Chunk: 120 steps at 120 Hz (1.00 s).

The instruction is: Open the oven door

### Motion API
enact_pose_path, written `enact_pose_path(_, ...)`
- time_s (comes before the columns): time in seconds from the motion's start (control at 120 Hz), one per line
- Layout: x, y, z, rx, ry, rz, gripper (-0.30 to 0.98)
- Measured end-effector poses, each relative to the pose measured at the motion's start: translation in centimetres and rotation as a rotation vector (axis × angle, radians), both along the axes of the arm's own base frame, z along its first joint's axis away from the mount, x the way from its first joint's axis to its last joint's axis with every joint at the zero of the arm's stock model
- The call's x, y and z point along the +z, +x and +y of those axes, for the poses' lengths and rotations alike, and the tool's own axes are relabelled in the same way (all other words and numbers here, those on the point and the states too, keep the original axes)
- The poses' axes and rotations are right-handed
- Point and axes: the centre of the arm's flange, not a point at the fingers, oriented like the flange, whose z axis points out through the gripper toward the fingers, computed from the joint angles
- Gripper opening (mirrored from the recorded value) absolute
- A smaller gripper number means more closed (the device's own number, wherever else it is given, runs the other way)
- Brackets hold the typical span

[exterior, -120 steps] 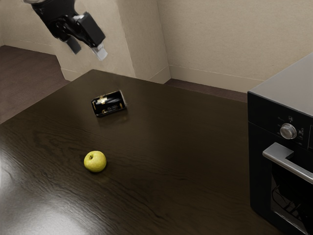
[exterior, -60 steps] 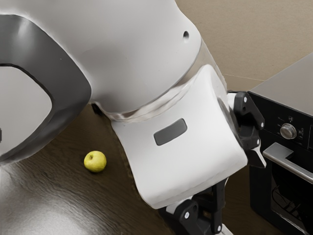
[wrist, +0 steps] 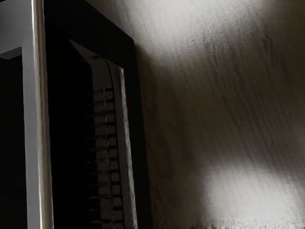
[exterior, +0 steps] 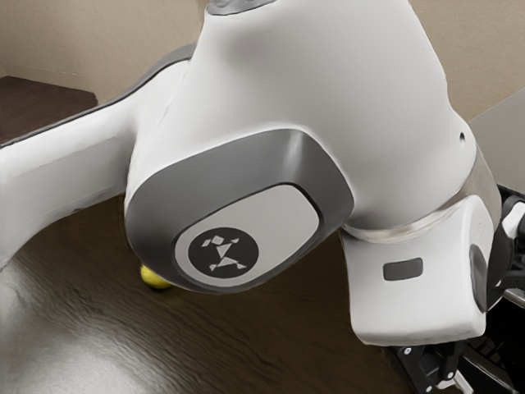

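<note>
We have the arm (exterior: 303, 90) stretched across the dark wood table (exterior: 90, 336), from the exterior view's left toward the microwave-style oven (exterior: 504, 131) at its right. Our gripper (exterior: 490, 335) is at the oven's front, tilted, its fingers spread wide apart with nothing clamped between them. One finger reaches down near the exterior view's lower edge; the other is partly cut off at its right edge.

The oven door (wrist: 71, 143) looks shut. In the wrist view we see its dark glass window, with a wire rack (wrist: 105, 152) dimly showing through, and the metal door handle (wrist: 44, 124) standing out in front of the door. Our hand faces this front closely, but we cannot tell whether a finger touches the handle. Beside the door the wood grain of the table shows, with bright patches of reflected light.

The yellow apple (exterior: 154, 280) sits on the table, well apart from the oven, its upper part hidden behind our arm in the exterior view. Beyond the table are a beige wall (exterior: 90, 37) and a brown floor (exterior: 37, 107).
</note>
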Motion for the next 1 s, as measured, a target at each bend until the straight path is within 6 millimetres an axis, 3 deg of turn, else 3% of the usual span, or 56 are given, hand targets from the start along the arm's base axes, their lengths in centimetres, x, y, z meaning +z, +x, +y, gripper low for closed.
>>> enact_pose_path(0.175,-2.1,2.0,-0.7,-0.057,0.020,-0.030,0.69)
enact_pose_path(0.342,-4.5,5.4,-0.1,-0.070,0.032,-0.037,0.69)
enact_pose_path(0.508,-5.6,6.5,-0.1,-0.090,0.043,-0.046,0.69)
enact_pose_path(0.725,-6.4,6.9,-0.2,-0.106,0.053,-0.054,0.69)
enact_pose_path(0.867,-8.2,4.1,-0.6,-0.123,0.124,-0.060,0.69)
enact_pose_path(0.917,-8.2,1.7,0.2,-0.105,0.185,-0.091,0.65)
enact_pose_path(0.933,-7.8,-0.1,1.7,-0.061,0.245,-0.129,0.65)
enact_pose_path(0.942,-7.0,-2.3,2.0,-0.039,0.284,-0.165,0.65)
enact_pose_path(0.95,-6.2,-6.2,0.6,-0.062,0.315,-0.213,0.65)
enact_pose_path(0.967,-4.5,-16.3,-3.3,-0.152,0.355,-0.331,0.65)
enact_pose_path(0.975,-2.7,-21.1,-4.2,-0.176,0.356,-0.406,0.66)
enact_pose_path(0.983,-1.1,-25.7,-4.7,-0.192,0.354,-0.480,0.66)
enact_pose_path(1.0,4.6,-31.0,-3.1,-0.142,0.299,-0.612,0.66)
